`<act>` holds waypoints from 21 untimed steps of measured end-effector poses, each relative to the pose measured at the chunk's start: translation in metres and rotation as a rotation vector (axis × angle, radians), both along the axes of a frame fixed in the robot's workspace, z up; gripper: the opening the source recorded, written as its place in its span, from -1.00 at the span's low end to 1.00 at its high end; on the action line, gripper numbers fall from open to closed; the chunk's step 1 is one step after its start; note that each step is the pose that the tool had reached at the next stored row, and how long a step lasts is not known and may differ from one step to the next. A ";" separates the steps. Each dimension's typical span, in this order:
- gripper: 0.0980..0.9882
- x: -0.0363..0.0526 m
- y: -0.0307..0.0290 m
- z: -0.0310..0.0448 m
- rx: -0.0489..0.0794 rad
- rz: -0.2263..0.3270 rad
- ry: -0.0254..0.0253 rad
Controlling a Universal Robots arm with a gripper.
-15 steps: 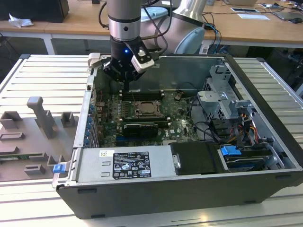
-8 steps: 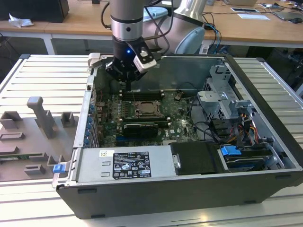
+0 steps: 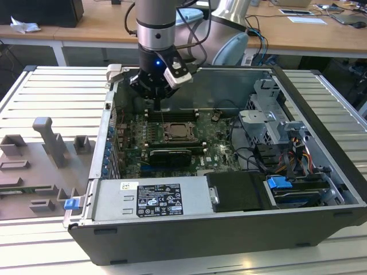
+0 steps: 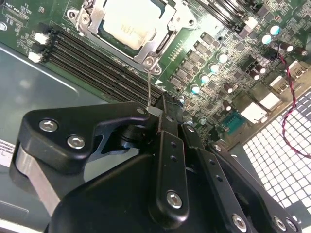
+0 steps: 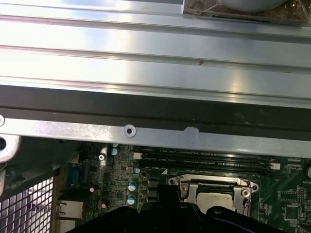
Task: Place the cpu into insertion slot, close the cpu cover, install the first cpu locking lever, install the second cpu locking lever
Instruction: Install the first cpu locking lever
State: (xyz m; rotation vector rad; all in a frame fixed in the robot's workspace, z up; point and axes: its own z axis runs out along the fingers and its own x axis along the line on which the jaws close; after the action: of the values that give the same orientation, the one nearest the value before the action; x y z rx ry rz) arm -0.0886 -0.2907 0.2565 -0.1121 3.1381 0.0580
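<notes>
The cpu (image 4: 127, 22) lies in the insertion slot (image 3: 175, 133) on the green board, its pale metal top showing. The cpu cover (image 4: 163, 36) is down flat around it, also seen in the first wrist view as a silvery frame (image 5: 210, 181). A thin wire locking lever (image 4: 148, 87) rises from the socket's corner up to my gripper (image 4: 161, 110). The black fingers are shut on the lever's upper end. In the exterior view my gripper (image 3: 156, 105) hangs just behind the socket, inside the open computer case.
Black memory slots (image 4: 92, 63) run beside the socket. A long black card (image 3: 167, 154) sits in front of it, then the power supply (image 3: 152, 197). Drive bays and cables (image 3: 275, 137) fill the exterior view's right. The case wall (image 5: 146, 133) stands close behind.
</notes>
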 end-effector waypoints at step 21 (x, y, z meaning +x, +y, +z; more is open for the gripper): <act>-0.98 0.0339 -0.0002 -0.0077 0.058 -0.006 -0.0005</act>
State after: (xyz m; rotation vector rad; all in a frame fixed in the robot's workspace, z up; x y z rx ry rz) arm -0.0547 -0.2909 0.2488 -0.1026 3.1328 0.1486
